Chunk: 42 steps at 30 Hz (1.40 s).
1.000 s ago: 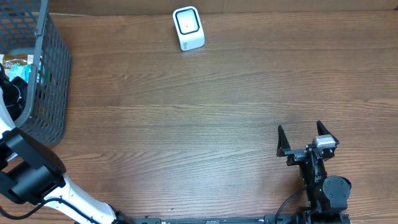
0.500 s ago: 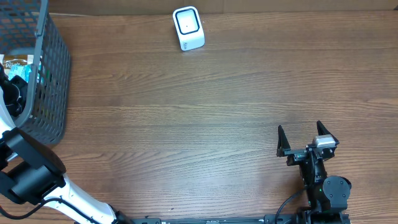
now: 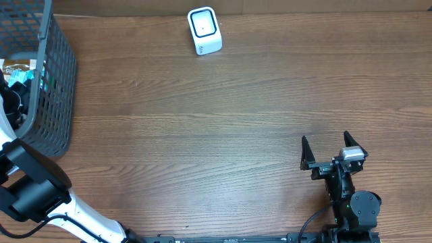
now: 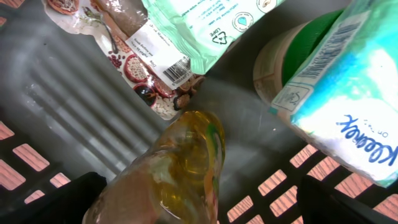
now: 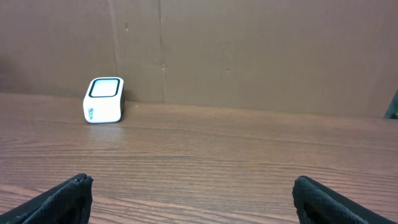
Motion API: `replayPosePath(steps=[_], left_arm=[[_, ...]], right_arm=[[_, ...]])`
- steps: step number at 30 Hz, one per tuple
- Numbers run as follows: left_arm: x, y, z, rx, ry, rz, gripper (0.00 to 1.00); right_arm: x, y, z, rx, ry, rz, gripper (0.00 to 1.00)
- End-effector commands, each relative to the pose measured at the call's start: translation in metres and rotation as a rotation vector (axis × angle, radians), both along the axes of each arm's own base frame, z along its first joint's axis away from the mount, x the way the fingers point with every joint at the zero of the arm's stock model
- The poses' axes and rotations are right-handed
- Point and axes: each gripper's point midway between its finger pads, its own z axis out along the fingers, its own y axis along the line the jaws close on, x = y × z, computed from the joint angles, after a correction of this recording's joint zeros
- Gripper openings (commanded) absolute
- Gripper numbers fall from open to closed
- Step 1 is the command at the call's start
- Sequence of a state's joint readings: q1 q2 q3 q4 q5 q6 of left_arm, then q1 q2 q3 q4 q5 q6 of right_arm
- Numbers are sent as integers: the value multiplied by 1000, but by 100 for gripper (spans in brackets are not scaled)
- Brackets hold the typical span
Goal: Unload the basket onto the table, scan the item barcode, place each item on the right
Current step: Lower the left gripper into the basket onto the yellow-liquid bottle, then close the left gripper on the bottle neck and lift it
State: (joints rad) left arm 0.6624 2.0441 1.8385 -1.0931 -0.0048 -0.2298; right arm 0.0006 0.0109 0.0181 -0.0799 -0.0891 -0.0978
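Left gripper [image 4: 200, 205] gapes wide inside the grey basket [image 3: 59, 74], upper left, a yellowish bottle [image 4: 180, 163] between its fingers; right gripper [image 3: 329, 150] stands open, lower right.

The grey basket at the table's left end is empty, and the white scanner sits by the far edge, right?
Not empty. The left wrist view shows the grey basket holding a Kleenex pack, a clear bottle and a snack packet. The white scanner does sit by the far edge.
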Motion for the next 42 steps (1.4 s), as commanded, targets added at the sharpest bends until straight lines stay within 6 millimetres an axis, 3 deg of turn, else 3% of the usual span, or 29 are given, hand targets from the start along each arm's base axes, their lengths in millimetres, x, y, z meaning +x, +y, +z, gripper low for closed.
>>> replayPosePath(steps=[1, 7, 15, 24, 32, 36, 42], left_arm=[[-8, -8, -18, -44, 44, -6, 99], [-9, -9, -18, -47, 48, -7, 99], [-12, -12, -19, -58, 63, -8, 87], [-12, -12, -19, -56, 61, -8, 52], [-10, -9, -16, -48, 49, 6, 42], [-6, -3, 8, -13, 15, 13, 41], [5, 5, 85, 88, -115, 16, 37]], right_arm=[[0, -2, -3, -1, 0, -10, 100], [0, -2, -3, -1, 0, -10, 100], [0, -2, -3, -1, 0, -10, 100], [0, -2, -3, -1, 0, -10, 100], [0, -2, -3, -1, 0, -10, 100], [0, -2, -3, -1, 0, -10, 100], [0, -2, -3, -1, 0, -10, 100]])
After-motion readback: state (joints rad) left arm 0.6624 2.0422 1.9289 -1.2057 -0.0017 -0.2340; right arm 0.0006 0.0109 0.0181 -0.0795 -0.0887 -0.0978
